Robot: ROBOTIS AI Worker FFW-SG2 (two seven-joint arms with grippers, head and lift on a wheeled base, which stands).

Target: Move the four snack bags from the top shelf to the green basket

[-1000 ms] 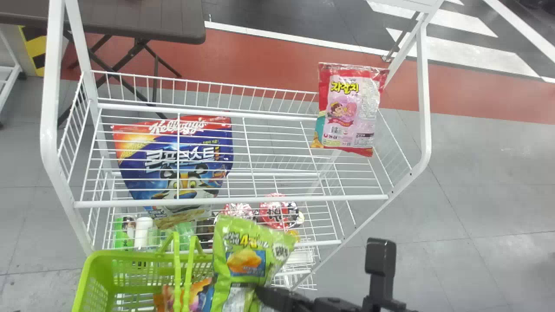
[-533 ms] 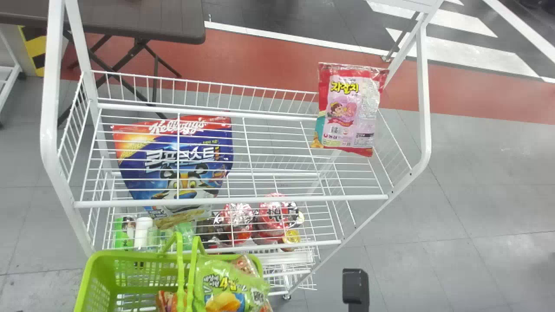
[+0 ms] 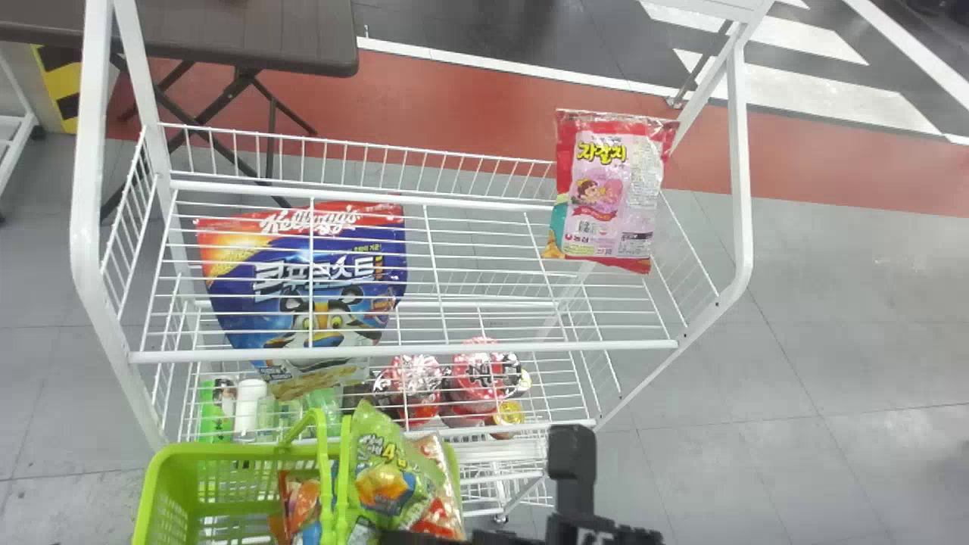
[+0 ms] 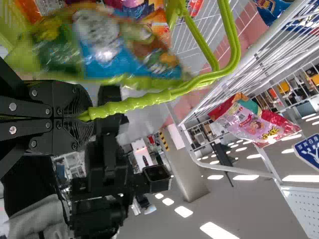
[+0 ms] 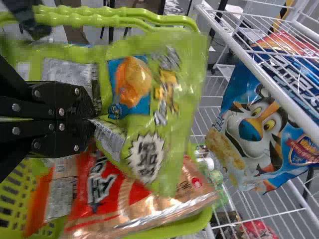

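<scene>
Ok, my R gripper has the green bag at the basket; L gripper grips the handle alongside, cereal behind rack wires.

You can read "Kellogg's" with "콘푸로스트" below it on the blue cereal bag. You see "자갈치" on the pink and red snack bag and a "4" on the green snack bag; you cannot make out the lettering on the blue sign

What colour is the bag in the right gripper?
The snack bag is mostly lime green, clearest in the right wrist view.
</scene>
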